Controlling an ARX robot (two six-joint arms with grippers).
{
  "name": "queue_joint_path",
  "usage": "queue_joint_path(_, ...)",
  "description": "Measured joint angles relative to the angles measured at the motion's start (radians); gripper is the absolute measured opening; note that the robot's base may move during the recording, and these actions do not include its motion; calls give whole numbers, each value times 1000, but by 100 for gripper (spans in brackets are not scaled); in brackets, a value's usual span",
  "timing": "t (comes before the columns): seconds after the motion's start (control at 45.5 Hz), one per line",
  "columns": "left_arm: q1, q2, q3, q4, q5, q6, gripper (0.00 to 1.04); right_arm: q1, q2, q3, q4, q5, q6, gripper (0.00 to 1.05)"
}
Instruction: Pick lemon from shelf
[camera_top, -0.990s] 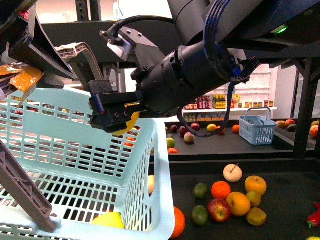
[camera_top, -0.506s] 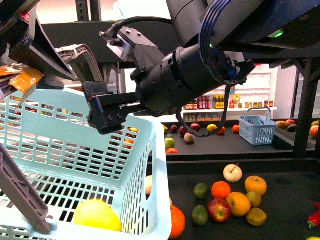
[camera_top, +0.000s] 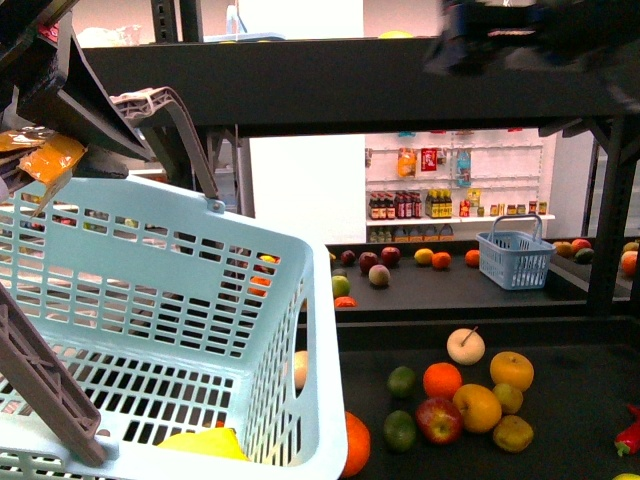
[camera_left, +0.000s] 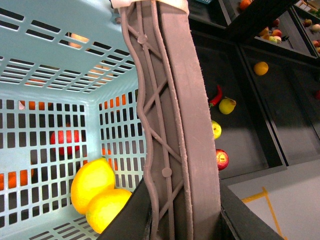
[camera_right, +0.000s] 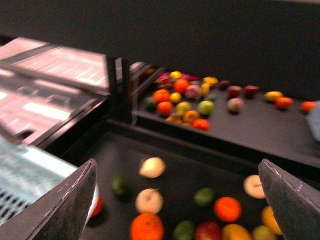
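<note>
The shelf (camera_top: 580, 400) spreads wide black trays, and the lower one is bare to the right of a fruit cluster (camera_top: 470, 395). The pale blue basket (camera_top: 300, 300) fills the left, its rim corner hiding part of an orange (camera_top: 357, 443) on that tray. The left pincer (camera_left: 182, 217) is clamped on the grey basket handle (camera_left: 175, 100). The right pincer (camera_right: 177, 161), blurred, hangs above the tray, spread wide with nothing between. The lemon (camera_left: 92, 182) lies on the basket floor near a corner, touching a second yellow fruit (camera_left: 107, 210).
</note>
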Motion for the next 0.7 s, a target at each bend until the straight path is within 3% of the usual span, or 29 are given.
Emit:
queue_joint_path(0.22,0,0,0,0,0,0,19,-139,-183,-261,169,1,15,97)
queue_joint_path(0.506,0,0,0,0,0,0,19,-210,-483,-634,265,-48,49,97)
queue_joint_path(0.704,0,0,0,0,0,0,19,-257,-780,-906,215,46,114,95)
